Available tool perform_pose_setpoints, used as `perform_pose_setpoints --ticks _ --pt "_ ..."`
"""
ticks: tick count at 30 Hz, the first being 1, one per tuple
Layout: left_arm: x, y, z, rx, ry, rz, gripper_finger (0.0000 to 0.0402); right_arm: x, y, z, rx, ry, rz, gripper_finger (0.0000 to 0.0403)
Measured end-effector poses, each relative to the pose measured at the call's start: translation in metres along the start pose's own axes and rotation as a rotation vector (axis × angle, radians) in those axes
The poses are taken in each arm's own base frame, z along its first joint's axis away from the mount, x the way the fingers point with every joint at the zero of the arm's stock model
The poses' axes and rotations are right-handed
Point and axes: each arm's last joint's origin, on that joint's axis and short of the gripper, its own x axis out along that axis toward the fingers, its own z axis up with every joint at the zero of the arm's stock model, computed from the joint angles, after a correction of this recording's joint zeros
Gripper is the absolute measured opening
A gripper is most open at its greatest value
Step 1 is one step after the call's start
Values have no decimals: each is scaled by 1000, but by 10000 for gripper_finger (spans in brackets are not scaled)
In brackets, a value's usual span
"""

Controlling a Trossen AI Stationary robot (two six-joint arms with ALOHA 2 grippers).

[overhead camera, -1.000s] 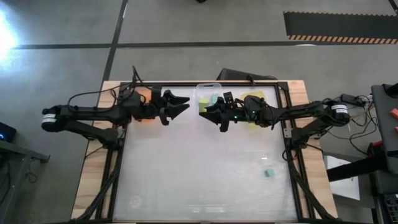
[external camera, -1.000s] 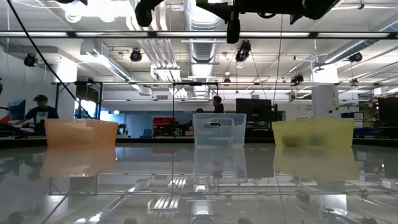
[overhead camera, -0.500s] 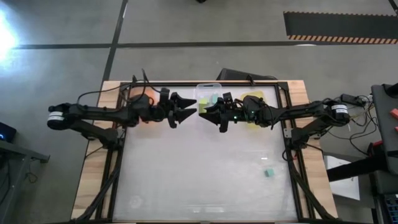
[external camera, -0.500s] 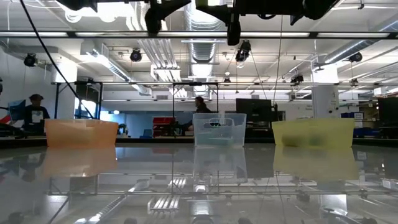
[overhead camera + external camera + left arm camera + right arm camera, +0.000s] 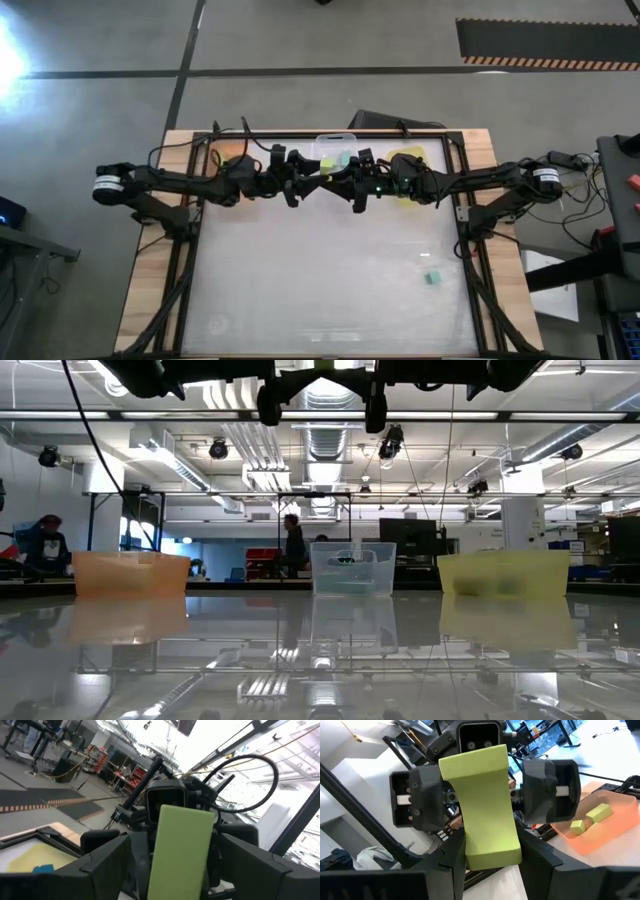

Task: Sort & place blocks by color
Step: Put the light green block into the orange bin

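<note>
Look at the desk [image 5: 300,290]: its top is a pale, glossy sheet that mirrors the trays and ceiling lights in the low view, framed by bare light wood [image 5: 150,280] along the edges. The orange tray [image 5: 130,573], clear tray [image 5: 352,568] and yellow tray [image 5: 503,573] all read as translucent smooth plastic. The yellow-green block [image 5: 487,805] you see between the two end effectors has a matt, slightly soft-looking surface with no shine. The right end effector [image 5: 490,865] and the left end effector [image 5: 175,870] are dark matt plastic. You will notice black rubbery cables [image 5: 175,155] along the arms.
</note>
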Motion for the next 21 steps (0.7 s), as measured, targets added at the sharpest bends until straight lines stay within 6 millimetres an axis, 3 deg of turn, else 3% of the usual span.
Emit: perform_pose_setpoints --ticks 13,18,21 --pt "0 0 0 58 7 5 123 0 0 0 5 6 -1 125" --pt "0 1 -1 55 14 10 119 0 -2 -2 6 24 -15 128" --pt "-1 2 -1 48 28 24 119 0 -2 -2 9 28 -25 153"
